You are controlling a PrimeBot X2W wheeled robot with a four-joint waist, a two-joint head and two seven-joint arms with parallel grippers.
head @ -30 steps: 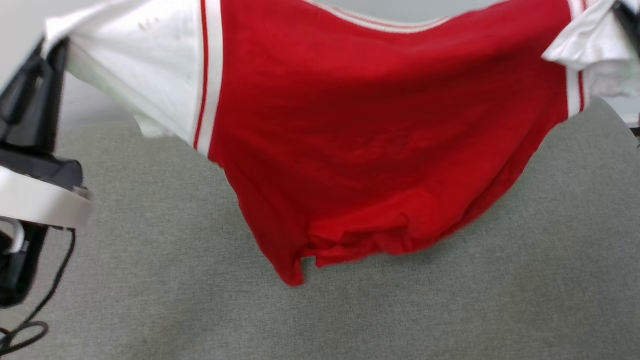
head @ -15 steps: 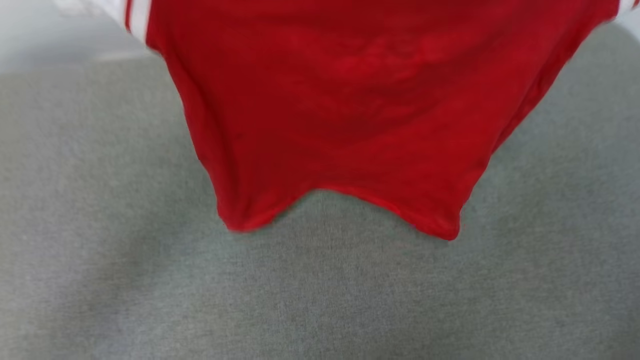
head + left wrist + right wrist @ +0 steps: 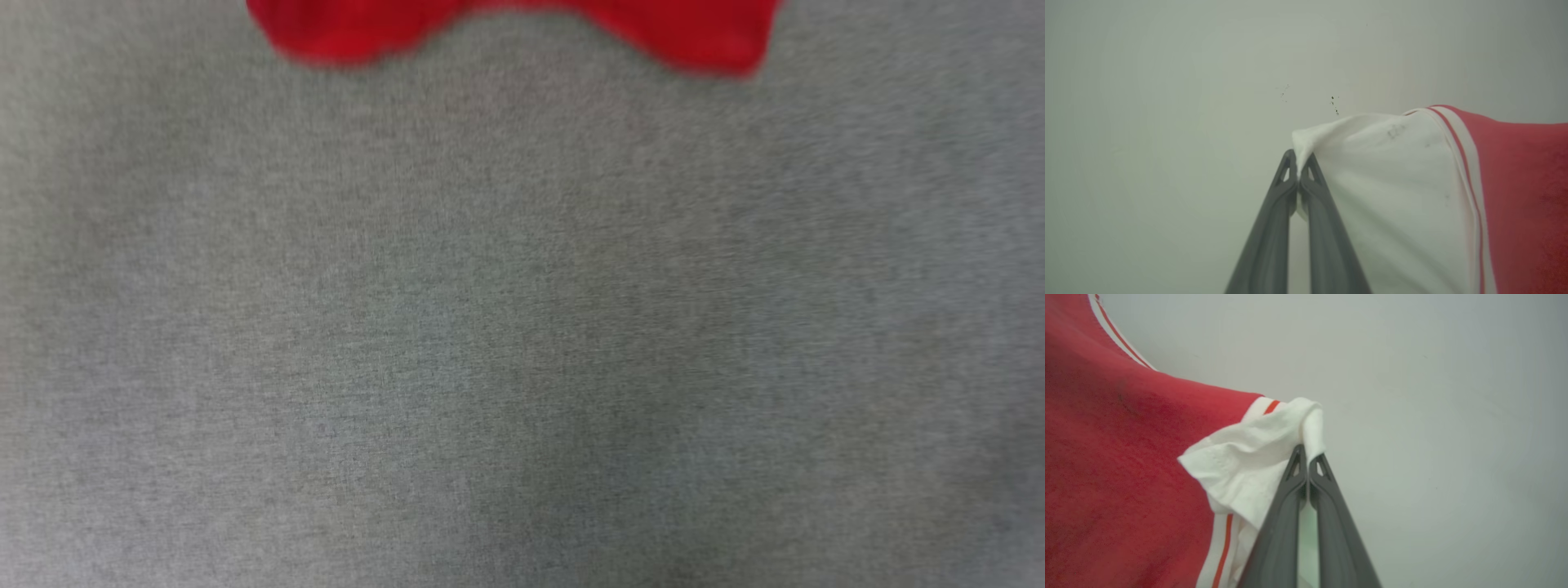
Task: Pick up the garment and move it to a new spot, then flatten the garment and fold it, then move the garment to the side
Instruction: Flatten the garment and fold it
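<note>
In the head view, a grey woven cloth surface spreads from near to far. At its far edge hangs the blurred red hem of the garment, a soft red jersey shirt. The hem dips in two rounded lobes, one to the left and one to the right. Whether it touches the cloth cannot be told.

In the left wrist view, the left gripper has its two long dark grey fingers pressed together. They pinch the bunched edge of a white short sleeve. The sleeve spreads away to the right, past red-and-white stripe trim, into the garment's red body. Behind it stands a pale, plain wall marked with a few small dark specks.

In the right wrist view, the right gripper is likewise closed tight. Its fingertips nip a crumpled fold of the other white sleeve. The red body of the garment hangs to the left, with striped trim at the sleeve seam. The same pale wall lies beyond.
</note>
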